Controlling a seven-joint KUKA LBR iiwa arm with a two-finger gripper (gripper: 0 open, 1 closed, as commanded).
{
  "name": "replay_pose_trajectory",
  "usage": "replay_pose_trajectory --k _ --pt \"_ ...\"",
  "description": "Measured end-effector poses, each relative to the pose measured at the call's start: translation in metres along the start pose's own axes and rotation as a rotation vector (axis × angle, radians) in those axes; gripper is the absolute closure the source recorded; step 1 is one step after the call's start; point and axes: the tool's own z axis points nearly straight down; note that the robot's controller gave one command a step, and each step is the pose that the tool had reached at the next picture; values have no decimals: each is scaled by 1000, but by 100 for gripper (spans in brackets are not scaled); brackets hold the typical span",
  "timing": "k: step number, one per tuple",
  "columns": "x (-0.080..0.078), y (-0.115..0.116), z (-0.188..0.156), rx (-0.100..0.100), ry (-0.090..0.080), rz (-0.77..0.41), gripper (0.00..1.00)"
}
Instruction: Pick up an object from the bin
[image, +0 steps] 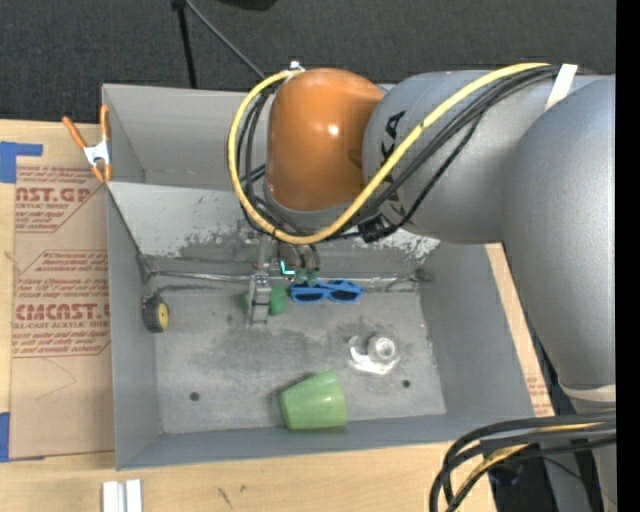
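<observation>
Green piece (276, 301): small, bright green, partly hidden, shape not clear; mid-floor of the bin (130, 340), toward the far wall.
Glasses (326, 292): blue toy sunglasses, lying flat, long side along the far wall; just right of the green piece.
White piece (373, 352): small, pale, roundish with a hole; right of the floor's middle, between glasses and cup.
Cup (313, 403): light green, on its side; at the middle of the near wall.
Wheel (155, 314): small, black and yellow; by the left wall, well apart from the rest.
</observation>
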Motion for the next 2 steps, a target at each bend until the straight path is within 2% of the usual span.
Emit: replay_pose_trajectory --k 1,2 --pt "-2 -75 129 2 -2 28 0" --pt "2 -61 93 -2 -9 127 0"
